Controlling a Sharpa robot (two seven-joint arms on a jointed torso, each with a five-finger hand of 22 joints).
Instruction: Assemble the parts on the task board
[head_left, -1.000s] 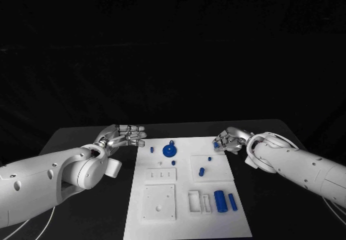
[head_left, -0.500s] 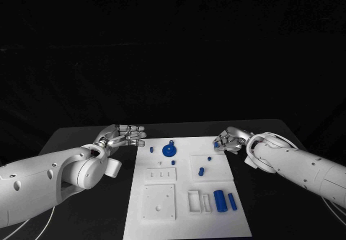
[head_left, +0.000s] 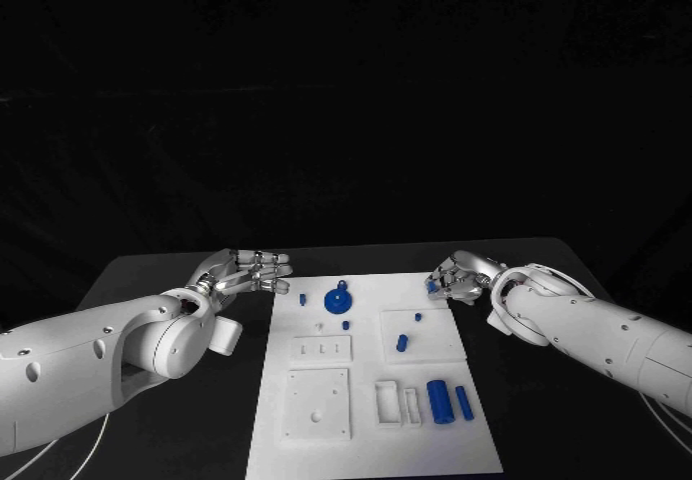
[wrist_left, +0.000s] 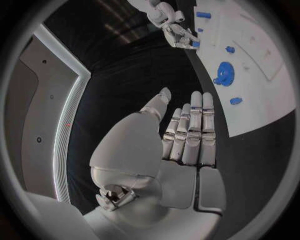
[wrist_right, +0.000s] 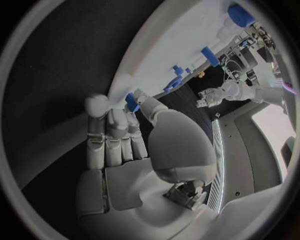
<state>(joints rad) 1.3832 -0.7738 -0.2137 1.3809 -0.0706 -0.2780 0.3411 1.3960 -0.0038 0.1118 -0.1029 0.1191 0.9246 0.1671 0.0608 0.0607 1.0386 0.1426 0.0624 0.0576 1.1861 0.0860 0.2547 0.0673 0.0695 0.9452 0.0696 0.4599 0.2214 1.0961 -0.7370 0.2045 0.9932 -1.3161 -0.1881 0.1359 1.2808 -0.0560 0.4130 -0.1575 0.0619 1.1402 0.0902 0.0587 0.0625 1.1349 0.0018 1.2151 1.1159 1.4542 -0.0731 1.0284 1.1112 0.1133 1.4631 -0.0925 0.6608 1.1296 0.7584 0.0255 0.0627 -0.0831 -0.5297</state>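
The white task board (head_left: 368, 420) lies in the middle of the black table. My right hand (head_left: 462, 280) hovers at its far right corner and pinches a small blue part (head_left: 433, 288) between thumb and fingertips; the right wrist view shows that part (wrist_right: 131, 102) in my right hand (wrist_right: 125, 140). My left hand (head_left: 245, 270) floats just left of the board's far end, fingers straight and holding nothing, as the left wrist view of the hand (wrist_left: 184, 140) confirms. On the board sit a blue gear (head_left: 339, 300), a small peg (head_left: 303, 298) and two blue cylinders (head_left: 440, 401).
More small blue pieces lie mid-board (head_left: 402, 343). White raised blocks and a slotted holder (head_left: 389, 402) occupy the board's near half. Black table (head_left: 173, 280) borders the board on both sides. In the left wrist view the gear (wrist_left: 224, 73) lies ahead of the fingers.
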